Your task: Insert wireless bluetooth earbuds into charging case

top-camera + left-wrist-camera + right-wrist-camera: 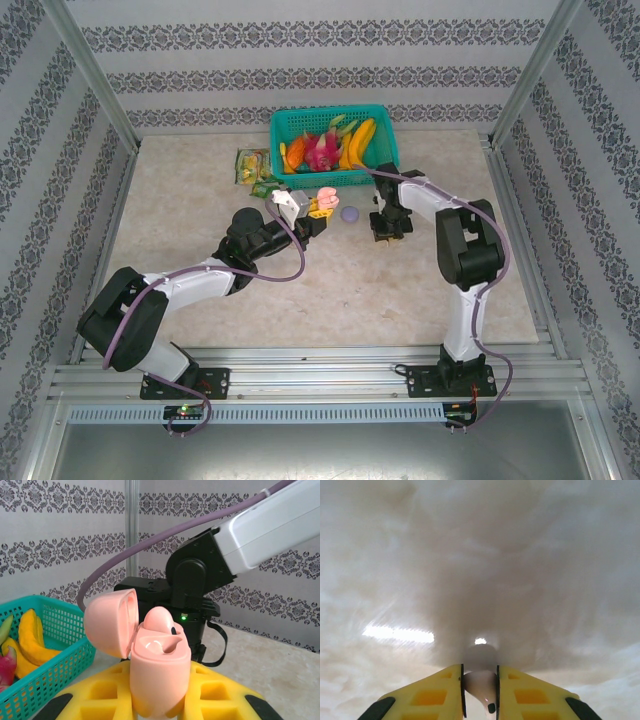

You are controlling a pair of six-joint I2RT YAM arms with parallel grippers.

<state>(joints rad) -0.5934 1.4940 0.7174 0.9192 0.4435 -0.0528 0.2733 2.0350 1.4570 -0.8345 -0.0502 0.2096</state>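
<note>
Within left gripper (160, 706): glossy, egg-rounded pink case (160, 672), seemingly plastic.

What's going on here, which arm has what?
The left gripper holds the pink charging case upright with its lid flipped open. One earbud already sits in it and the other slot is empty. The right gripper is shut on a second earbud, pointing down at the table to the right of the case. A purple case lies on the table between the two grippers.
</note>
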